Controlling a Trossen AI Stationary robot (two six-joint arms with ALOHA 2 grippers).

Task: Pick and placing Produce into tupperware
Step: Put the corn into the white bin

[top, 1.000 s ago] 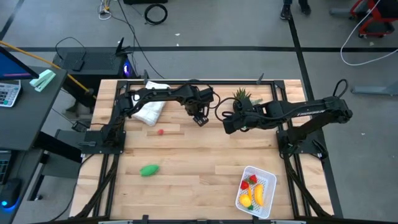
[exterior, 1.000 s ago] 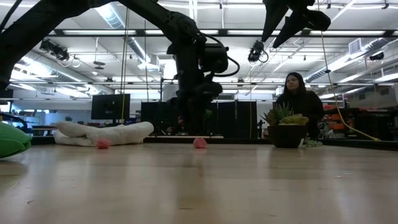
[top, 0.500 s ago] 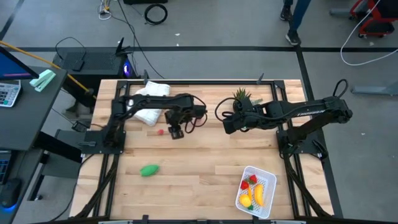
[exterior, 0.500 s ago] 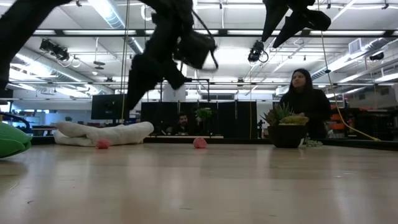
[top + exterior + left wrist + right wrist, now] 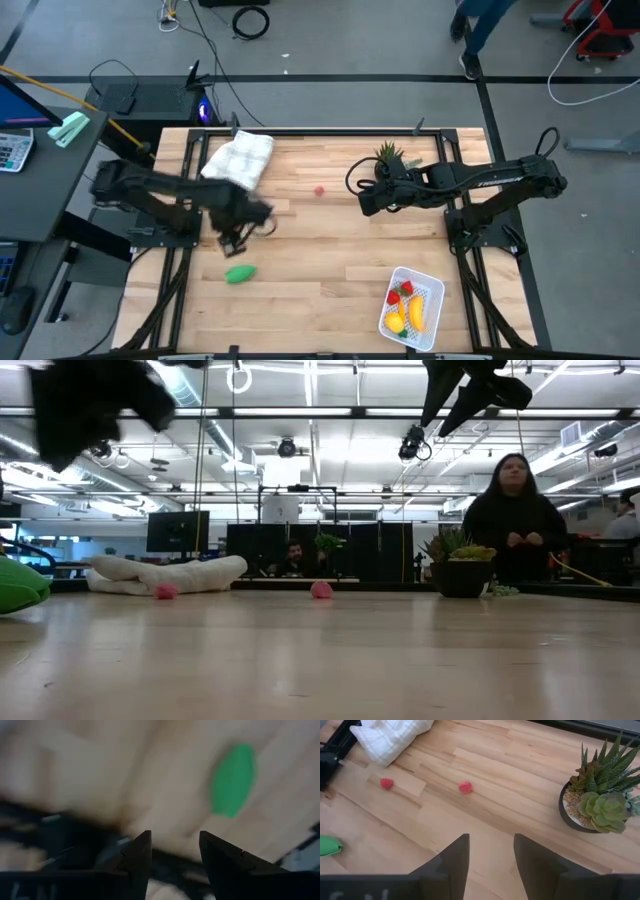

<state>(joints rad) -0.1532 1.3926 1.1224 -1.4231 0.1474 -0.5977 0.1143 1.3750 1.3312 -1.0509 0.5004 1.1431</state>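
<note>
A: Wooden table [image 5: 320,250] on a grey workshop floor, seen from above. What's on it?

B: In the high view, the tupperware [image 5: 434,297] sits at the lower right, with a banana [image 5: 415,314] and red pieces inside. The green oblong piece [image 5: 240,273] lies at lower left. One small red piece [image 5: 319,190] sits upper centre, the checked cloth [image 5: 238,160] upper left, the potted plant [image 5: 389,156] upper centre-right.

A: And the arms?

B: The left gripper [image 5: 235,236] hangs just above the green piece in the frame, blurred. The right gripper [image 5: 366,201] waits at centre right, near the plant.

A: The low view?

B: Level across the boards: two red pieces [image 5: 165,591] [image 5: 321,589] show here, where the overhead shows only one plainly; the other may be under the left arm. The green piece pokes in at the left edge. A person [image 5: 514,520] stands behind the plant.

A: Left wrist view?

B: Its fingers [image 5: 135,857] stand apart with nothing between them; the green piece sits at upper right of the frame, off the line of the gap.

A: Right wrist view?

B: Fingers [image 5: 454,857] spread, empty. It too shows both red pieces, the cloth and the plant together.

A: Risks?

B: I'd judge that, coming down off-centre, a finger could strike the rounded green piece and roll it away. The carry to the tupperware also crosses the table, and a shallow grip could drop it.
</note>
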